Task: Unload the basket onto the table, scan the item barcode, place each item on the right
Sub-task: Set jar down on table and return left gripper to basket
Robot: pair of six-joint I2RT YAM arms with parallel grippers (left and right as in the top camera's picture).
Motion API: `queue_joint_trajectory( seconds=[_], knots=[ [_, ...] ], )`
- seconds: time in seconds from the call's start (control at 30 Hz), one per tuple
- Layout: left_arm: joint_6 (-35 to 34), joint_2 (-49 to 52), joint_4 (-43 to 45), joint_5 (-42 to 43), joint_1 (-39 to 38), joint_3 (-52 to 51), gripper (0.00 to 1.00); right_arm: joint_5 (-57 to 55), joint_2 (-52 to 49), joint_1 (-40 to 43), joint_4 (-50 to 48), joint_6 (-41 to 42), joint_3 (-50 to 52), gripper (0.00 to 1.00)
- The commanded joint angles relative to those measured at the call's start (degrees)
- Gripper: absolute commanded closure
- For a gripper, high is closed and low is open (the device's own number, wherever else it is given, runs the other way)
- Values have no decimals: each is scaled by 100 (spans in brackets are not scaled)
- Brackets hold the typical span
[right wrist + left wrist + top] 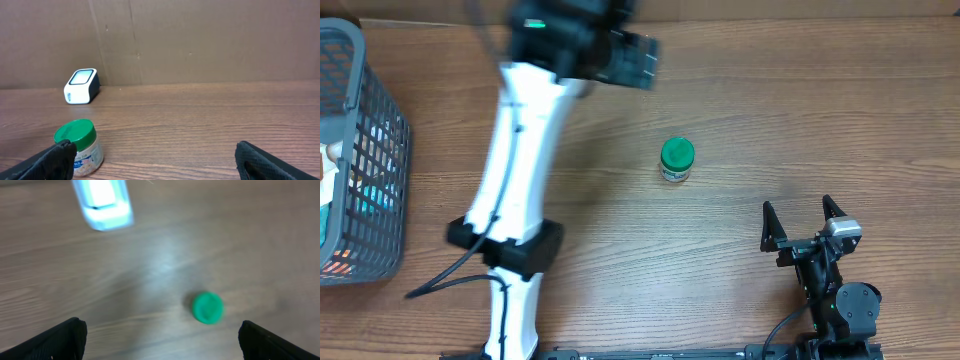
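Where the small jar with a green screw lid and a pale printed label (677, 160) stands upright, a brown wood-grain bench (770, 110) is seen bare on every side of it. A plain brown board wall (200, 40) is seen behind the bench in the right wrist view, and a small white scanner box with a pale blue window (81, 86) is set at its foot, well apart from the jar. A grey wire basket (360, 150) with mixed goods inside is placed at the bench's left edge. The left claw (160, 335) is held released above the bench, with the jar below and between its dark tips, untouched. The right claw (804, 225) is likewise spread wide and grasping nothing, low on the bench, with the jar near its left tip.
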State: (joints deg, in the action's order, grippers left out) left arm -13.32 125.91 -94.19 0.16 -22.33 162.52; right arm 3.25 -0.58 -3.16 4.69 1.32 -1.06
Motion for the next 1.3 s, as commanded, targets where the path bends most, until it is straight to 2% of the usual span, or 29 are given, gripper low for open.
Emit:
queue_joint_trajectory(
  seconds=[0.0,0.3,0.5,0.73,0.83,0.93,1.07,1.13,1.27],
  knots=[
    [48,-573,-260,-92,970,260,1,31,42,-37,-24,22,61,0],
    [-66,-1174,-260,-11,3060,260,1,31,42,-37,-24,22,61,0],
    [-942,-1191,-240,-13,4680,260,0,33,42,-37,-24,22,61,0],
    [-990,-1180,-254,-61,5810,153,1,31,42,-37,-24,22,61,0],
    [-1095,-1180,-190,-57,6417,-461,0,31,42,-37,-24,22,61,0],
    [-1093,-1180,22,-20,6677,-1237,0,31,42,-37,-24,22,61,0],
    [-1012,-1180,358,20,6800,-2288,3,31,42,-37,-24,22,61,0],
    [-874,-1180,761,188,6802,-3112,8,31,42,-37,-24,22,61,0],
    [-791,-1180,1340,245,6802,-4183,9,31,42,-37,-24,22,61,0]
  ],
)
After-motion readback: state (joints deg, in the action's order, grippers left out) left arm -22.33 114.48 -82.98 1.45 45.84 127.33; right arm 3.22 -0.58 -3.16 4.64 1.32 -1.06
